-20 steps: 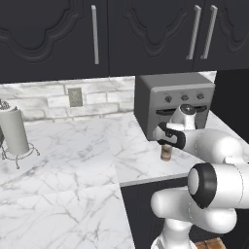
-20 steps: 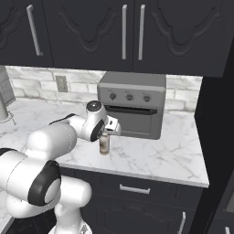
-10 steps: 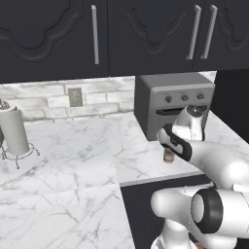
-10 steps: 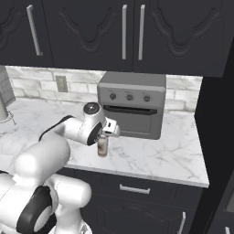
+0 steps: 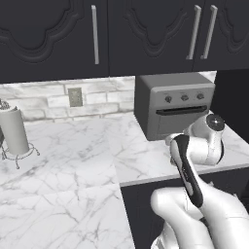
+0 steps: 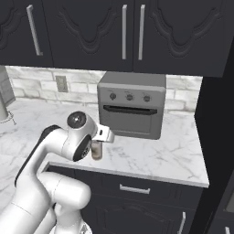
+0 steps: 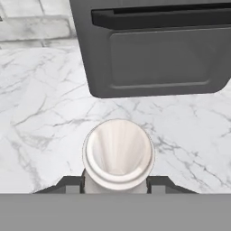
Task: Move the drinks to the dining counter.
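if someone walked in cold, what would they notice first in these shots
First, the white arm curling low over the marble worktop, with its gripper closed around a cream-beige bottle whose white cap sits between the fingertips in the hand view. Next, the grey toaster oven just behind the bottle, under dark upper cabinets. Last, a paper towel roll stands on its wire holder at the far left of the left base view.

White arm [image 5: 204, 146] before toaster oven [image 5: 172, 103]
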